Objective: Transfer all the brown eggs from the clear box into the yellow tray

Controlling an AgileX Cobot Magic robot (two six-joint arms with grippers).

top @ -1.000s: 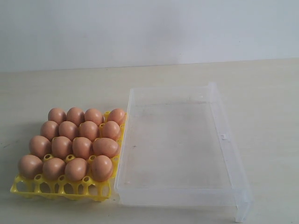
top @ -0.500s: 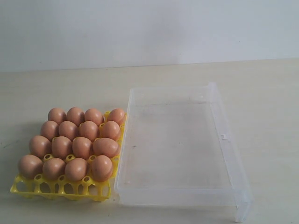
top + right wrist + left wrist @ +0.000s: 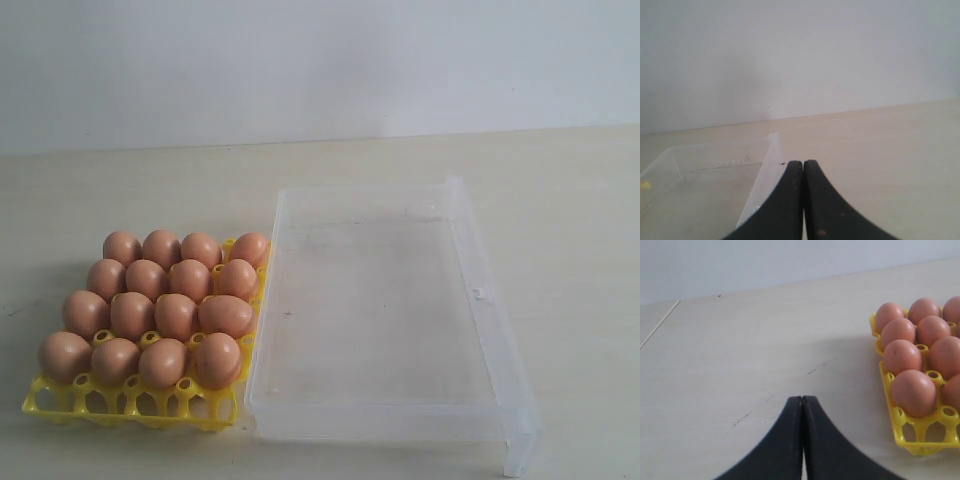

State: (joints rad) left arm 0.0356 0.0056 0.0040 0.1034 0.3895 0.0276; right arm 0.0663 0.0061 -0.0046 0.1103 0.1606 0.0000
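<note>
Several brown eggs [image 3: 175,315] fill the cups of the yellow tray [image 3: 130,402], which lies on the left of the table in the exterior view. Right of the tray lies the clear box [image 3: 480,295], with no egg inside it. Neither arm shows in the exterior view. My left gripper [image 3: 802,399] is shut with nothing in it, over bare table beside the tray [image 3: 920,432] and its eggs [image 3: 912,392]. My right gripper [image 3: 803,163] is shut and holds nothing, beside a wall of the clear box [image 3: 765,170].
The pale wooden table [image 3: 120,190] runs back to a plain white wall [image 3: 320,60]. A small lip or latch [image 3: 515,455] sticks out at the box's near right corner.
</note>
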